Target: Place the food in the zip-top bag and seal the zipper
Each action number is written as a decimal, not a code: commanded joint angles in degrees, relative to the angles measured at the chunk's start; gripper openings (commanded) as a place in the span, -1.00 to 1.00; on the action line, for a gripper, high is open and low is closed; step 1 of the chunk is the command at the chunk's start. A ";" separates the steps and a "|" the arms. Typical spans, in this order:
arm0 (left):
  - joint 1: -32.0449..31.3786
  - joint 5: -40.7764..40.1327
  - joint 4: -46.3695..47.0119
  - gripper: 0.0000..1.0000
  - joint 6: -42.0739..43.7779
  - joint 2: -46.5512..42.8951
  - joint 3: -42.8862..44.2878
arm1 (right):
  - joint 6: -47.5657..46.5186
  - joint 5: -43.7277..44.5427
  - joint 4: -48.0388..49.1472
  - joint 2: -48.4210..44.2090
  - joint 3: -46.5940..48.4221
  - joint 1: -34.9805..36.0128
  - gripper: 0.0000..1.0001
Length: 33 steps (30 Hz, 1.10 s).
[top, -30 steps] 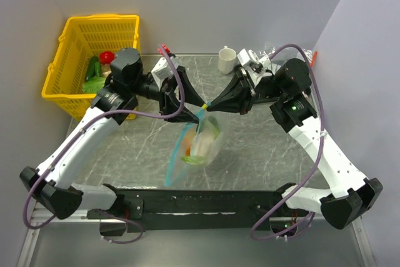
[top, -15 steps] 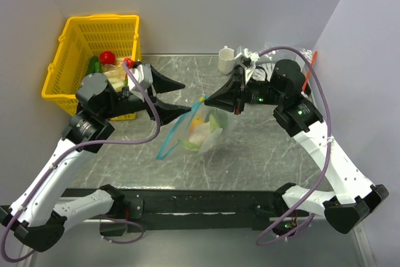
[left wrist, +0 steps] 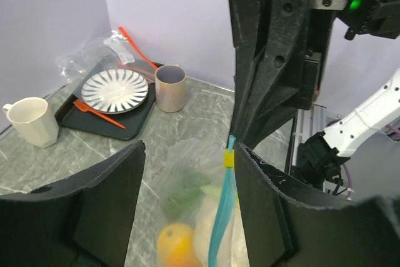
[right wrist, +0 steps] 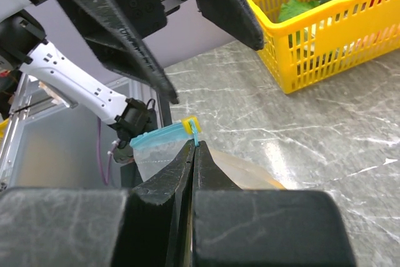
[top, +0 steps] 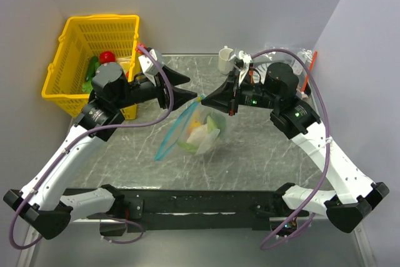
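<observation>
The right gripper (top: pixel 204 99) was seen pressed together, clamped on the end of the zipper (left wrist: pixel 220 217) at the top corner of the zip-top bag (top: pixel 201 134). The bag was hung just below its tips; contact with the table (top: pixel 262 154) could not be told. Food was held inside the bag: an orange piece (left wrist: pixel 172 242) and a green leaf (left wrist: pixel 182 192). The zipper was looped open below the right gripper. The left gripper (top: pixel 193 88) was spread apart with nothing gripped, its tips just beside the right gripper's, and the bag was framed between its fingers. A yellow basket (top: pixel 75 29) was seen behind the left gripper, a white mug (top: pixel 226 59) behind the right.
</observation>
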 commanded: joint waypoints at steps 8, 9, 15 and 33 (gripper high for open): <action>0.01 8.97 1.27 0.05 -2.36 2.83 2.11 | -0.99 1.27 2.17 0.03 2.79 0.65 -1.00; -0.07 9.23 0.48 -0.02 -2.36 3.09 2.46 | -0.99 1.27 2.17 0.03 2.96 0.65 -1.00; -0.08 9.06 1.70 0.01 -2.54 2.83 0.71 | -0.99 1.36 2.09 0.20 3.67 0.74 -1.00; -0.16 16.61 0.30 -0.92 -2.10 3.62 1.23 | -0.20 1.80 2.44 0.38 4.37 0.83 -1.00</action>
